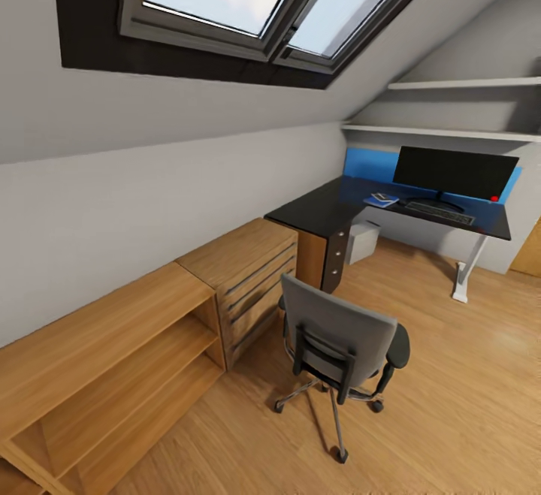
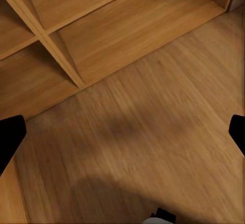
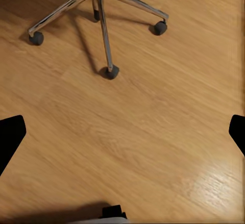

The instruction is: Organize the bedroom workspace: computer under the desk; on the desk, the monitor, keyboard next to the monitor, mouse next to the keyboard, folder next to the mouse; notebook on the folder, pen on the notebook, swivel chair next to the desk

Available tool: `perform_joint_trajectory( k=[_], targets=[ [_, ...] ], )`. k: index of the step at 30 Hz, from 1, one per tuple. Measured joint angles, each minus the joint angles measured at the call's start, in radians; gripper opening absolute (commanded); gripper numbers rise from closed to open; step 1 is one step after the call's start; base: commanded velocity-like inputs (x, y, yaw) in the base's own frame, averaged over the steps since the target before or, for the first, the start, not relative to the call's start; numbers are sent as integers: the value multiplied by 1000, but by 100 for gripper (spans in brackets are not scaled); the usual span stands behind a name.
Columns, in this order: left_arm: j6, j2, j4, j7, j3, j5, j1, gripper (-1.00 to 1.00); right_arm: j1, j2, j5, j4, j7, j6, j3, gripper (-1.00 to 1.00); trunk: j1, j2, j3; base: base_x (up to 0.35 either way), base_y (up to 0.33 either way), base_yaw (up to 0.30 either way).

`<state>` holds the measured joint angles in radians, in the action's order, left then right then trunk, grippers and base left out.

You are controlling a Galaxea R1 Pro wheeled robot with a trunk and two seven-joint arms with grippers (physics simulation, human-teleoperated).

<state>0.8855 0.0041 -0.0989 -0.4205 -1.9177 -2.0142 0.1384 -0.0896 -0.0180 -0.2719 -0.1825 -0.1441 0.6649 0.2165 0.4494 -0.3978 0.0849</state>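
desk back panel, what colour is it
Bright blue, behind the monitor on the desk; clearest in the head view.

A black L-shaped desk [image 1: 315, 209] stands in an attic bedroom corner. On it sit a wide black monitor [image 1: 454, 172], a keyboard [image 1: 439, 213] before it, and a blue folder [image 1: 381, 199] beside them. A grey computer [image 1: 364, 241] stands underneath. A grey swivel chair [image 1: 338, 345] stands apart, back showing.
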Motion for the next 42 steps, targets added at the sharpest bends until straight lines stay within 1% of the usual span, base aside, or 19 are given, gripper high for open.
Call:
perform_joint_trajectory(
  k=[18, 32, 42],
  targets=[
    [5, -3, 0, -1, -1, 1, 0, 100, 0, -1, -1, 0, 0, -1, -1, 100, 0, 0, 18, 0, 0, -209],
    [3, -5, -2, -1, -2, 3, 0, 100, 0, -1, -1, 1, 0, -1, -1, 100, 0, 0, 27, 0, 0, -246],
    [2, -6, -2, -1, -2, 3, 0, 100, 0, 0, -1, 1, 0, -1, -1, 100, 0, 0, 31, 211, 114, -259]
  ],
)
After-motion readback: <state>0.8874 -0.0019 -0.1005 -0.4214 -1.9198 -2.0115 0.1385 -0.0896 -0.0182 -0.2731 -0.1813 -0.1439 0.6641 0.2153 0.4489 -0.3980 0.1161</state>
